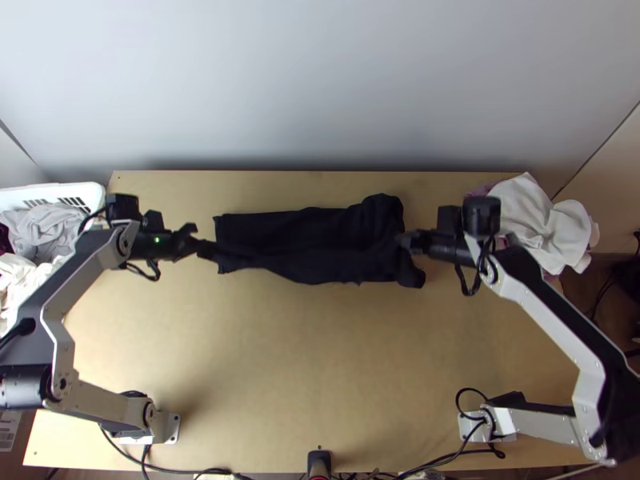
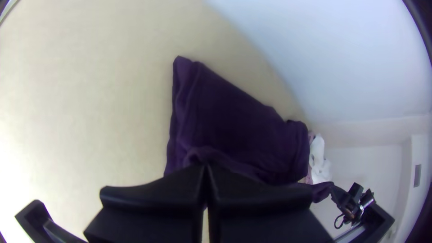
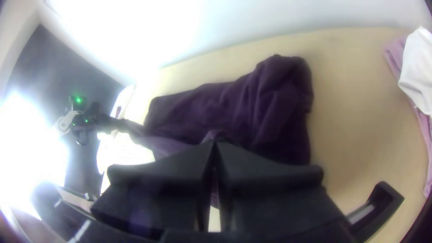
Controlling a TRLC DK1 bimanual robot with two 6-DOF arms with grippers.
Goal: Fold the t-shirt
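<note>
In the top view the dark t-shirt (image 1: 312,240) lies as a wide, folded strip across the back half of the table, bunched at its right end. My left gripper (image 1: 198,246) is shut on the cloth's left end, and my right gripper (image 1: 406,240) is shut on cloth near the right end. The left wrist view has the left gripper (image 2: 205,168) closed over an edge of the purple-looking shirt (image 2: 238,121). In the right wrist view, cloth of the shirt (image 3: 234,108) runs under the closed tips of the right gripper (image 3: 215,146), and a stretched part leads toward the left gripper.
A white basket (image 1: 76,190) with clothes stands at the left edge of the table. White and pink cloths (image 1: 536,220) lie in a heap at the back right. Bare wood (image 1: 320,360) spreads in front of the shirt, with cables along the near edge.
</note>
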